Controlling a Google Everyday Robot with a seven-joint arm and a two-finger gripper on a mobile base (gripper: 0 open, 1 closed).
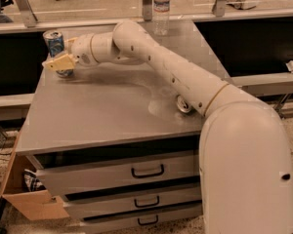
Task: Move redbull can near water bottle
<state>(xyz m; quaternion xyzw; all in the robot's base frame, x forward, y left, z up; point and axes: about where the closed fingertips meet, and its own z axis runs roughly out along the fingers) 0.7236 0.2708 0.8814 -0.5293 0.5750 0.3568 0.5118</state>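
Observation:
The redbull can [53,42] stands upright at the table's far left corner, blue and silver with a silver top. My gripper [57,63] is at the can's lower half, open, with a tan finger [60,61] crossing in front of it. The can's base shows just below the finger. The water bottle [161,6], clear with a white cap and pale label, stands at the table's far edge, well to the right of the can. My arm stretches from the lower right across the table to the can.
A green patterned can [183,105] lies on its side near the table's right side, mostly hidden behind my arm. The grey table [102,116] has drawers [146,172] below. A cardboard box [29,201] sits on the floor at left.

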